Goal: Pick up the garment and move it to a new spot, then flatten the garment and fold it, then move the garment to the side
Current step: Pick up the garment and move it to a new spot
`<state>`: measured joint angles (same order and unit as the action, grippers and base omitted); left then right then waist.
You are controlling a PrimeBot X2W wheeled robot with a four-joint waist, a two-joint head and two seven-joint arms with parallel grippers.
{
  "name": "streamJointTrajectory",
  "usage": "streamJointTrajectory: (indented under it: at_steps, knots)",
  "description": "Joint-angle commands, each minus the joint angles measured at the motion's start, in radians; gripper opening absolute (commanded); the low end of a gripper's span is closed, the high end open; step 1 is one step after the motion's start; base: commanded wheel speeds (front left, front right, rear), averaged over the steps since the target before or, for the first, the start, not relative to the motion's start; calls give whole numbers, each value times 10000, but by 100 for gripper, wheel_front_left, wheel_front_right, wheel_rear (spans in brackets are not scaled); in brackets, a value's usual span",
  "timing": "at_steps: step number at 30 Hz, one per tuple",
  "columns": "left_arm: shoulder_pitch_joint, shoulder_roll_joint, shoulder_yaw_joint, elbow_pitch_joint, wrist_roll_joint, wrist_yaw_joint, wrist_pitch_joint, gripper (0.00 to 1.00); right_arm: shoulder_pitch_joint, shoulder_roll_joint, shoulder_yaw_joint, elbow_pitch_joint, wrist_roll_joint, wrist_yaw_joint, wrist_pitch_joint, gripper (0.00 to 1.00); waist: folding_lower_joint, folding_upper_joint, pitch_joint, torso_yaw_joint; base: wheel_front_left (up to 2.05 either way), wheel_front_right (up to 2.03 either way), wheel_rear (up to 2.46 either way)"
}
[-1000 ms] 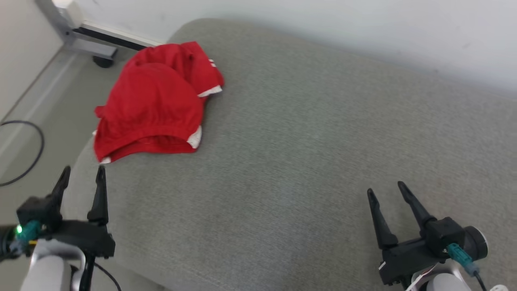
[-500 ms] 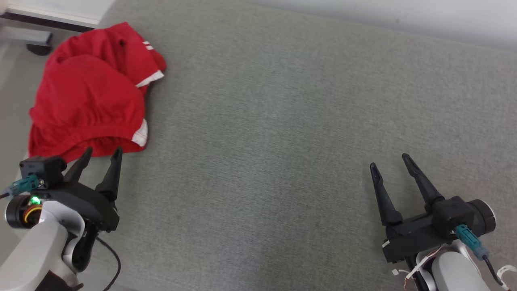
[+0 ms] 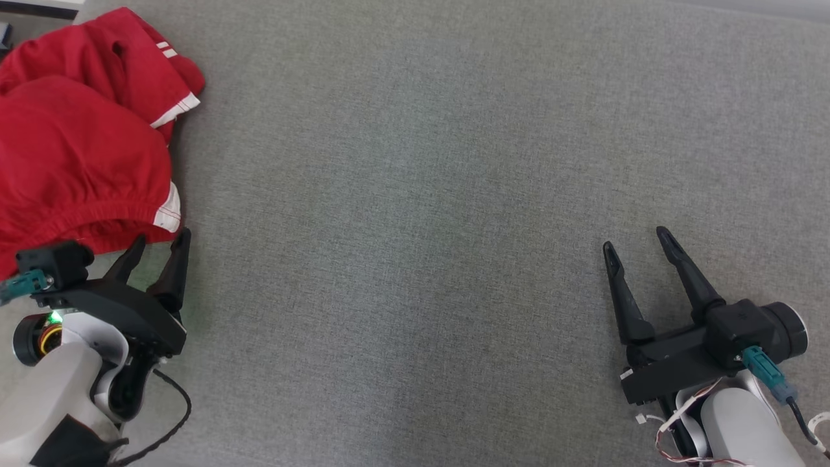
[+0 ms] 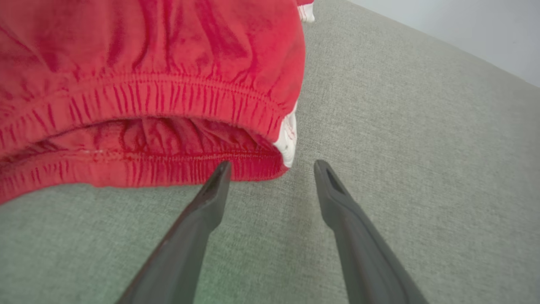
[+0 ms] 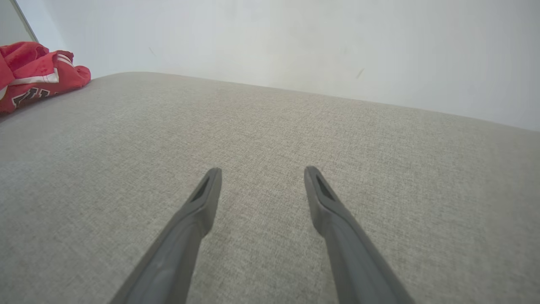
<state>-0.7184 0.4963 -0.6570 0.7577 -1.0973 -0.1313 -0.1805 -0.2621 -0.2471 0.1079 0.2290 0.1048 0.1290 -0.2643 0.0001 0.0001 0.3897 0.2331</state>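
Nothing here reads clearly. In the right wrist view the red garment [image 5: 63, 77] carries dark, white-edged lettering [image 5: 24, 97] along one fold, but it is too crumpled and small to make out.

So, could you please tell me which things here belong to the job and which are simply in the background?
Job: red garment, crumpled; left gripper, open, near its elastic hem; right gripper, open, far from it.
Background: grey cushion underneath; pale wall.
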Motion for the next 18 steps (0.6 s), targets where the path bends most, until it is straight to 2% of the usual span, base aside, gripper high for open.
streamJointTrajectory:
  at_steps: [1,4,8,18]
  knots:
    - [-110,43,-27,41,-44,19,-50,100,-36,-46,36,-1,5,34,-2,100,-1,-1,99,-77,0,0,0]
    - [-445,130,-233,275,-260,19,-128,100,-182,-127,77,2,46,34,0,100,-1,-1,299,-179,0,0,0]
    - [-783,-20,-153,826,-682,19,-279,100,-228,-207,10,54,82,32,1,100,-1,-1,508,-343,0,0,0]
    - [-1394,-320,-336,2709,-875,25,-381,100,-175,-301,-126,23,60,21,12,100,-1,-1,816,-718,0,0,0]
